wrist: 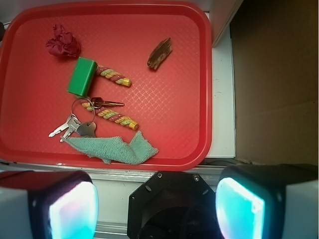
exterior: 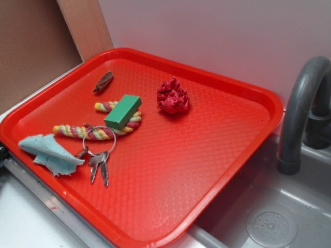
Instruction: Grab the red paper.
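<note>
The red paper [exterior: 172, 96] is a crumpled dark crimson ball lying on the red tray [exterior: 207, 170], right of the green block [exterior: 123, 111]. In the wrist view the red paper [wrist: 63, 43] sits at the tray's far left corner, just beyond the green block [wrist: 82, 76]. My gripper [wrist: 157, 206] hangs high above the counter in front of the tray's near rim, far from the paper. Its two glowing pads [wrist: 74, 209] stand wide apart with nothing between them. The gripper does not show in the exterior view.
On the tray also lie a striped rope [exterior: 98, 132], a ring of keys [exterior: 99, 160], a teal cloth [exterior: 49, 152] and a brown wood piece [exterior: 103, 81]. A grey faucet [exterior: 300, 113] and sink [exterior: 274, 217] stand right of the tray. Cardboard [wrist: 274, 79] borders the tray.
</note>
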Motion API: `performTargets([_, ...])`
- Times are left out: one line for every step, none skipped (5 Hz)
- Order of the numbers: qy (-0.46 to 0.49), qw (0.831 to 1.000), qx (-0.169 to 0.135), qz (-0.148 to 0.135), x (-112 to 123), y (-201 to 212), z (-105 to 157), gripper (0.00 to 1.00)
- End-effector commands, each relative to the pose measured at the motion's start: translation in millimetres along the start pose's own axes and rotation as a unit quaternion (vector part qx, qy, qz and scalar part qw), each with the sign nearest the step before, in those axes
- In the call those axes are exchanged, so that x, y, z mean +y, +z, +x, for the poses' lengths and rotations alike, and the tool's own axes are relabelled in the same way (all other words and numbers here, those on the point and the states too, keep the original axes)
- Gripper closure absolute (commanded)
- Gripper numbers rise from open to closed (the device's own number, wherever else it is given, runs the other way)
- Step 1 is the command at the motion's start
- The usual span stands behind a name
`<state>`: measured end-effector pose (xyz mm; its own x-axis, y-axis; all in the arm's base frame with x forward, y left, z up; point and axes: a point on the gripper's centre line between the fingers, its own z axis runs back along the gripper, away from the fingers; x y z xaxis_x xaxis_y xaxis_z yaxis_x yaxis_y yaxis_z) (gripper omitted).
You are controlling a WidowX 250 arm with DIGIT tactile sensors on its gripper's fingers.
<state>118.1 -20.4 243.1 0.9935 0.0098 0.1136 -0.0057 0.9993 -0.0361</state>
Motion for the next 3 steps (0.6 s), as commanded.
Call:
performTargets([0.000,1.000,0.000,0.000,0,0,0,0.00])
performTargets([-0.004,1.000,-0.016,-0.013,-1,-5,16,0.00])
performTargets([-0.035,0.998,-0.039,-0.021,-13,-15,38,0.00])
